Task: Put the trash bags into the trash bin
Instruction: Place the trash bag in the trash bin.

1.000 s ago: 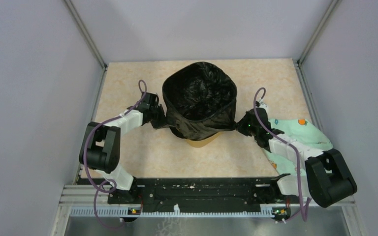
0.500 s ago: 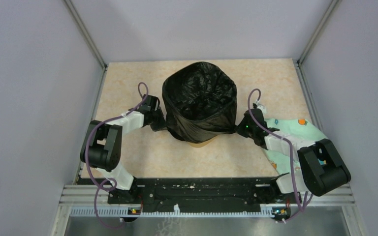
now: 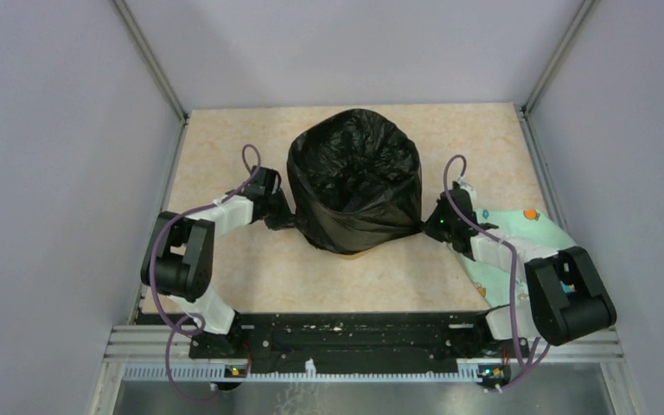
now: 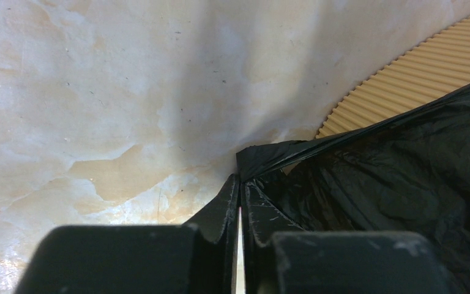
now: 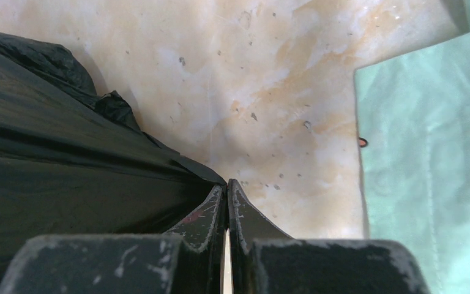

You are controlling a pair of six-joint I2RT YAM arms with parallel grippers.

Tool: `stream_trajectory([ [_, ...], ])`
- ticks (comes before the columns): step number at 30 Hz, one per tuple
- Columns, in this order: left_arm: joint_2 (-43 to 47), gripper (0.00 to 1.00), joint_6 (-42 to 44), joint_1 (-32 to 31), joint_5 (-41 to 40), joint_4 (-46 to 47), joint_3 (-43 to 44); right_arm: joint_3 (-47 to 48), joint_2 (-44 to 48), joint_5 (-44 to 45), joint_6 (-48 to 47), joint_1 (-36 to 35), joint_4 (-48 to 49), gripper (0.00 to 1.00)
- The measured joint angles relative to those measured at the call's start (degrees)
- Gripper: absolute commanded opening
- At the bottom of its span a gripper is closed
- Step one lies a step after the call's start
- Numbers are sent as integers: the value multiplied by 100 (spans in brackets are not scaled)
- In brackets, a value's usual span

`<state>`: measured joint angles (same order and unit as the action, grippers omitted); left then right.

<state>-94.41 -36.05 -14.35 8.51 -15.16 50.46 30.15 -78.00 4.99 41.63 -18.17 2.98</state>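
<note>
Enclosure: plain pale grey panels form the left wall [image 3: 52,130], back wall [image 3: 354,43] and right wall [image 3: 631,130]. Silver metal posts [image 3: 149,60] stand in both rear corners, leaning outward in the overhead view. The table [image 3: 225,147] has a beige marbled top with cream and orange veining; the wrist views show small dark specks. A black plate [image 3: 354,333] and a silver rail [image 3: 354,372] run along the near edge. Light is even, shadows soft.

Left claw [image 3: 286,220] and right claw [image 3: 424,227] pinch shut, reaching inward.
</note>
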Motion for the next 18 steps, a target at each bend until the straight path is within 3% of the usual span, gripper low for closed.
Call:
stream_trajectory([
  [1,2,39,-20,0,9,22,0,2,46,-13,-31,7,-81,3],
  [3,35,51,-2,0,15,57,2,42,197,-35,-120,28,-369,21],
  [7,131,59,70,2,-96,-50,39,380,621,4,-326,74,-1080,54],
  [12,219,60,247,15,-404,-450,131,1193,1182,111,-612,83,-1878,72],
  [18,540,62,496,70,-785,-949,382,2597,1451,157,-981,83,-2863,84],
])
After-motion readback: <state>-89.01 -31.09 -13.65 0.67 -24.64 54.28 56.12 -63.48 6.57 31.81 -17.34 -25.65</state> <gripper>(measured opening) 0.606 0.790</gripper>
